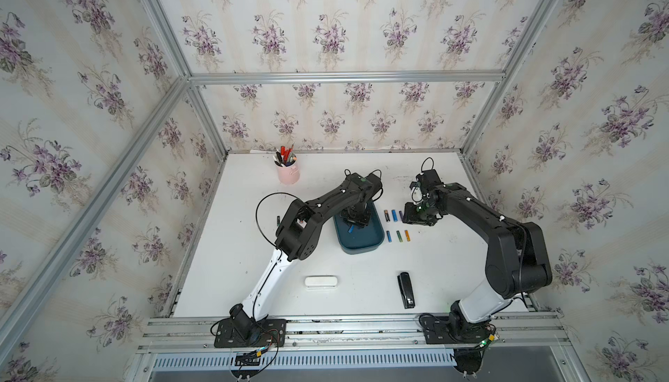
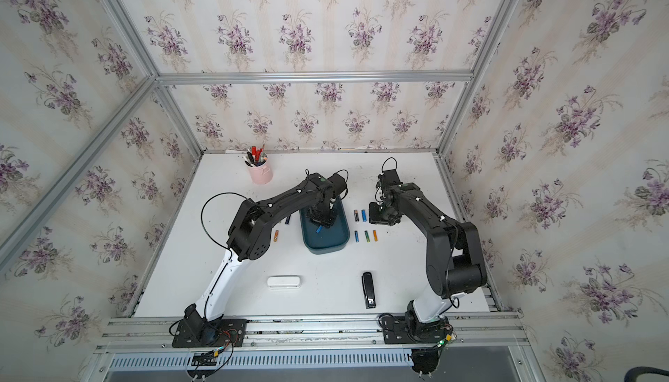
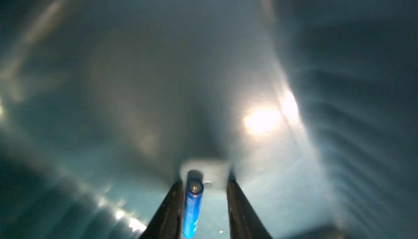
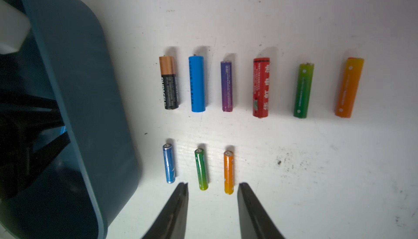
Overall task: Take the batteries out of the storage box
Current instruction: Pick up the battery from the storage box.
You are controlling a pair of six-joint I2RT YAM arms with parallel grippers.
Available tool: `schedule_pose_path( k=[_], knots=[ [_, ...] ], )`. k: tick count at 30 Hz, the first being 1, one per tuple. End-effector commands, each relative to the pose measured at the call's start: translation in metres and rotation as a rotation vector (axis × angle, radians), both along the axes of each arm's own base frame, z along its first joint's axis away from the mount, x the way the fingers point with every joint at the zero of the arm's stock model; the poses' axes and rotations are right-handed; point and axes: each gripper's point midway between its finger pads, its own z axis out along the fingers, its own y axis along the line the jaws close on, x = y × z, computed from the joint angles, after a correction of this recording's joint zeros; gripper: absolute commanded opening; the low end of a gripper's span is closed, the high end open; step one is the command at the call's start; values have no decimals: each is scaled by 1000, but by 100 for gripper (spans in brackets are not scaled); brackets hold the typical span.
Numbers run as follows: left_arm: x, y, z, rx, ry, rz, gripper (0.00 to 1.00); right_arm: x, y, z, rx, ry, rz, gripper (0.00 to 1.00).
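The storage box (image 1: pixel 362 247) (image 2: pixel 326 249) is noted at mid-bench, between the two arms, open side up. The left pincer (image 1: pixel 353 221) is found inside it, over the far half. In the left wrist view its jaws are seen released, part-way apart above the teal floor. A slim blue battery (image 3: pixel 192 210) is laid lengthwise between them, against one finger (image 3: pixel 169 213), with a clear gap to the other, so nothing is clamped. In both top views this battery (image 1: pixel 350 229) is seen poking out from under the pincer toward the near side, within the box walls. The right pincer (image 4: pixel 213 184) is held just right of the box, above the bench (image 1: pixel 452 271), released, with nothing between its jaws. Two rows of batteries are laid out below it, each apart from its neighbour. In the far row, counted from the box, are recorded a black-and-copper battery (image 4: pixel 169 82), large blue battery (image 4: pixel 197 84), purple battery (image 4: pixel 226 86), red battery (image 4: pixel 261 87), large green battery (image 4: pixel 303 90) and large orange battery (image 4: pixel 349 88). In the near row are a small blue battery (image 4: pixel 169 163), small green battery (image 4: pixel 201 169) and small orange battery (image 4: pixel 229 172). Left of the box, a lone orange battery (image 2: pixel 276 235) and a dark battery (image 2: pixel 287 219) are glimpsed beside the left arm. A pink cup (image 1: pixel 288 175) of pens is noted far left, a white case (image 1: pixel 321 281) near, and a black stapler (image 1: pixel 406 289) near right.
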Motion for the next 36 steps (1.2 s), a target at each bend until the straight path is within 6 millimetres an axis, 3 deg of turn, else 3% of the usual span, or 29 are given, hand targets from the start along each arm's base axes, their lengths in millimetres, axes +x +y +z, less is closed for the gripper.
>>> schedule_pose_path(
  k=[1, 3, 7, 12, 25, 36],
  knots=[
    [-1, -8, 3, -33, 4, -23, 42, 0, -1, 1, -6, -8, 5, 42],
    [0, -2, 7, -9, -13, -23, 47, 0, -1, 2, -5, -10, 4, 42],
    [-1, 5, 7, 17, -11, -27, 46, 2, 0, 3, -2, -14, 4, 42],
    [-6, 10, 1, 42, 12, -22, 39, 0, 0, 1, -1, -11, 1, 42],
    [-8, 17, 9, 65, 2, -29, 16, 0, 0, 3, 5, -16, -12, 42],
    [-6, 17, 33, 27, -23, 1, 13, -1, -1, 6, 5, -26, -14, 42]
  ],
)
